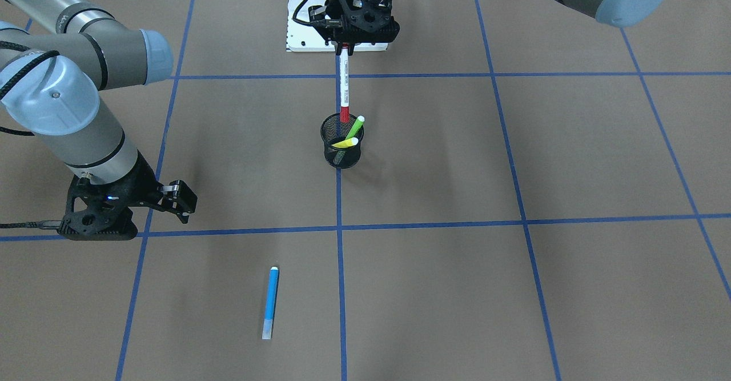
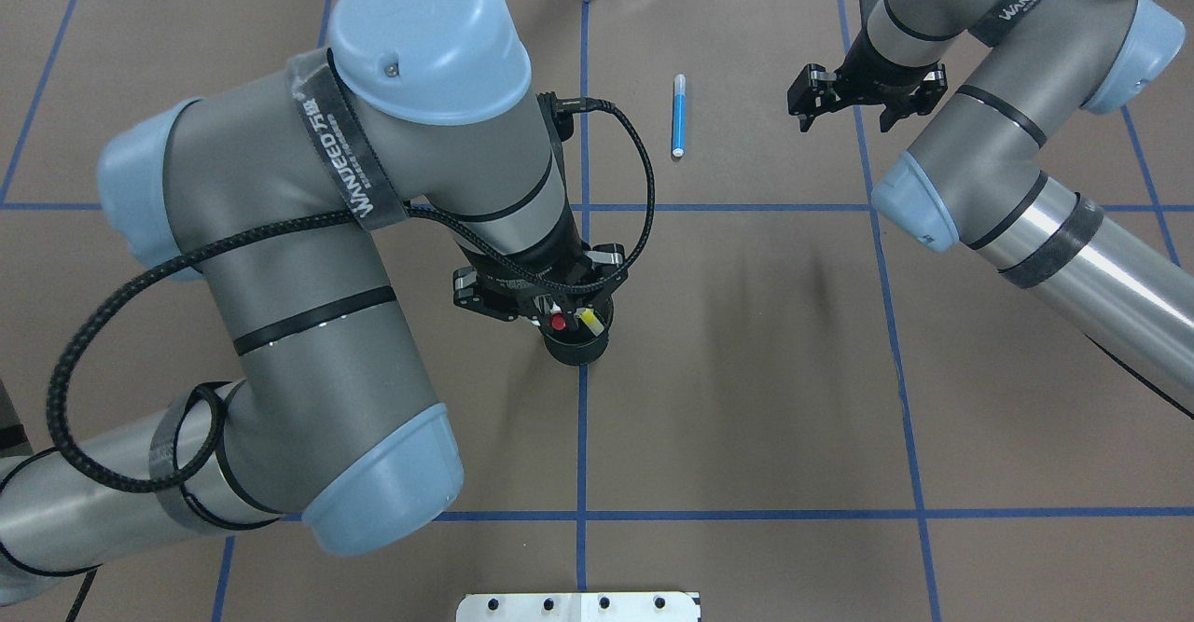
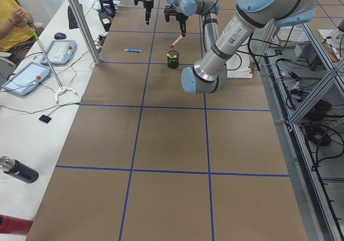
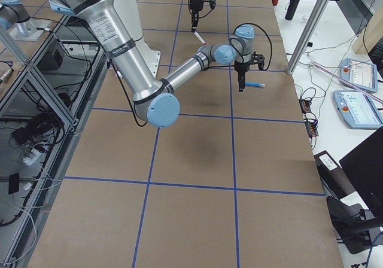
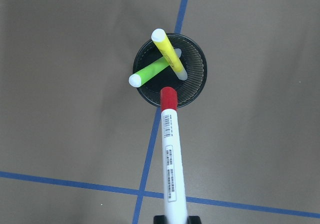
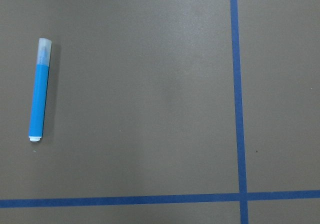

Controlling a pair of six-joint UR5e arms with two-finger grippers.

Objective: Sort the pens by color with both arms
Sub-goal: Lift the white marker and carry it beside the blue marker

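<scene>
A: Blue pen (image 1: 270,301) first, closest to the front cam. Lies flat on the counter (image 1: 514,289), alone, running roughly along the tape line beside it, not touching it.

B: Right tool (image 1: 184,201)?

A: Fingers apart, nothing btwn them. Hangs above the counter, off to one side of the blue pen w/ a clear gap. Its wrist cam looks straight down, blue pen near that view's left edge.

B: Left tool (image 1: 344,47)?

A: Clamped on the red pen (image 1: 344,84) at the top end. White barrel hangs down, red cap lowest. Cap is right over the rim of the mesh cup (image 1: 342,155). Left-end view shows a gap btwn them, so not touching.

B: What's in the cup?

A: Green pen (image 1: 356,125) + yellow pen (image 1: 346,141), both leaning and crossing each other, pale ends poking out. Cup stands upright on the centre tape line, mid-counter.

B: Anything else?

A: White base plate (image 1: 300,32) w/ bolts behind the cup. Person (image 3: 13,20) seated at a side desk w/ tablets (image 3: 59,51), seen from the left end.
</scene>
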